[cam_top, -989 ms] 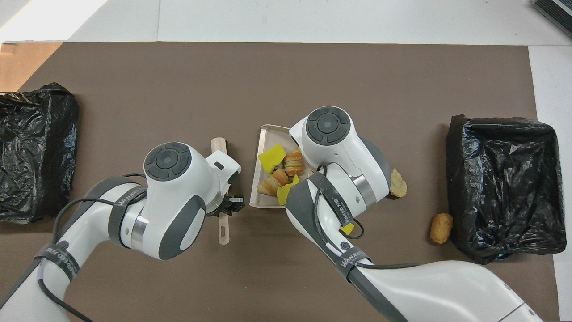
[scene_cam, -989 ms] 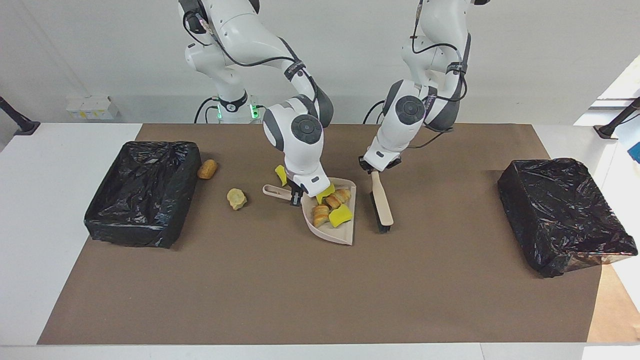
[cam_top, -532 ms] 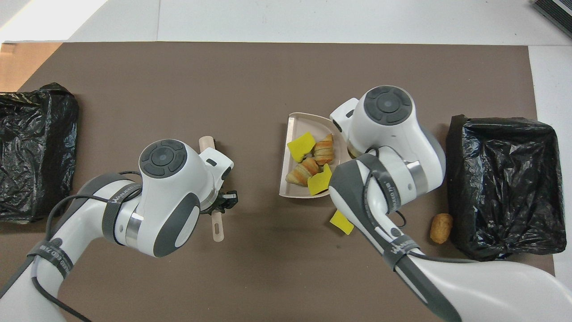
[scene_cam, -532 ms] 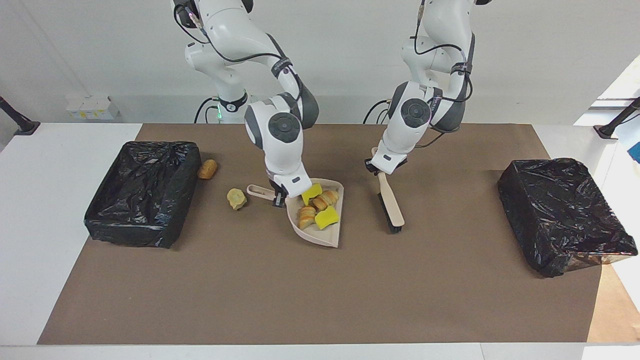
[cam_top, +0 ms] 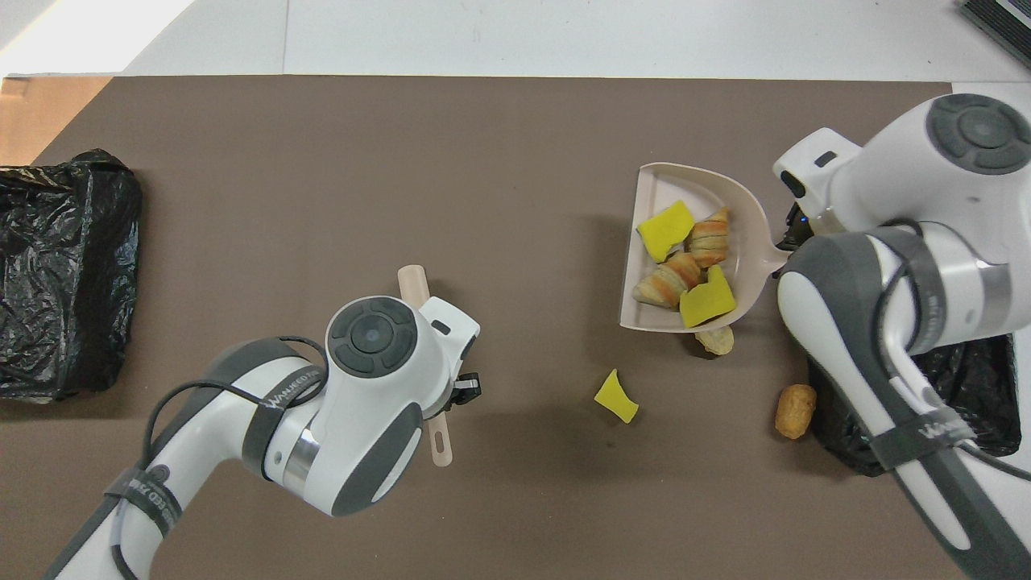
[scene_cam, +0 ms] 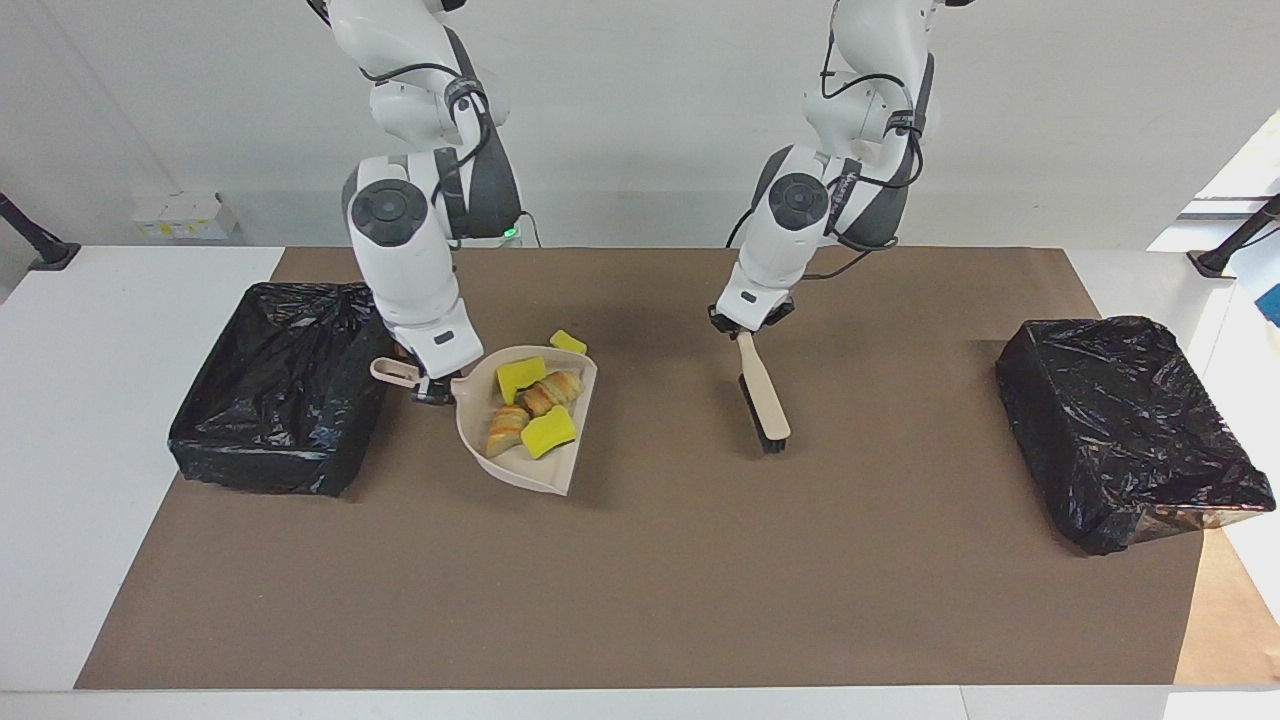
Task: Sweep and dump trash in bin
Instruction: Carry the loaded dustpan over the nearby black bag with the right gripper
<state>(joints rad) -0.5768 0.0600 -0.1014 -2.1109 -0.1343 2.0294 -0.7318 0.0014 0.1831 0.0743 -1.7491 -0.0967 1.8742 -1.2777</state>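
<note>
My right gripper (scene_cam: 425,388) is shut on the handle of the beige dustpan (scene_cam: 478,425), which is held well above the mat beside the black-lined bin (scene_cam: 260,470) at the right arm's end. Several pieces of trash lie in the pan (cam_top: 654,184): a yellow sponge chunk (cam_top: 666,231), another yellow one (cam_top: 707,296) and two croissant pieces (cam_top: 709,238). On the mat lie a yellow scrap (cam_top: 616,396), a tan lump (cam_top: 715,340) partly under the pan, and a brown piece (cam_top: 795,411) beside the bin (cam_top: 975,395). My left gripper (scene_cam: 745,325) is shut on the beige brush (scene_cam: 765,395) mid-table.
A second black-lined bin (scene_cam: 1130,430) stands at the left arm's end of the brown mat. The right arm covers much of the bin at its own end in the overhead view.
The right arm has carried the loaded dustpan from mid-table to beside the bin at its own end, leaving the yellow scrap uncovered. The left arm has shifted slightly with the brush.
</note>
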